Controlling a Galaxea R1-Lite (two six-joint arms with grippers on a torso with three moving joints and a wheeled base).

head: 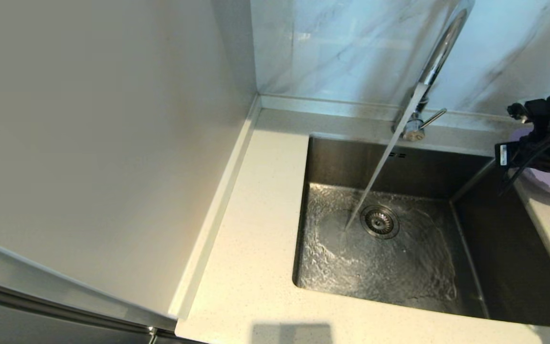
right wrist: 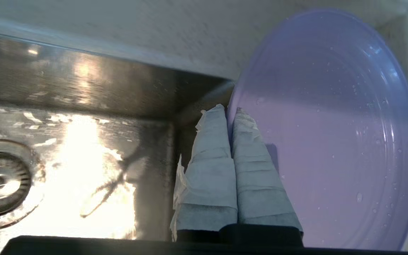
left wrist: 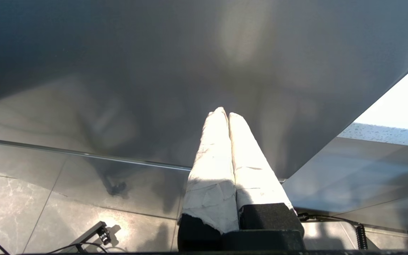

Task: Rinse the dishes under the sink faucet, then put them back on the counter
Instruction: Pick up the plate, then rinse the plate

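lavender plate (right wrist: 331,134) pinched at its rim by the right gripper (right wrist: 230,113), wet, at the counter (head: 256,248) edge right of the sink (head: 470,272), just being picked up. faucet (head: 435,62) running. left gripper (left wrist: 225,113) pressed together, parked low, off the counter.

Bright daylight – hard glare on wet sink (right wrist: 83,170) floor, soft shadows.

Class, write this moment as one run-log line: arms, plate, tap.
right gripper: shut on lavender plate rim, by sink right edge | left gripper: shut, parked off counter | faucet: running
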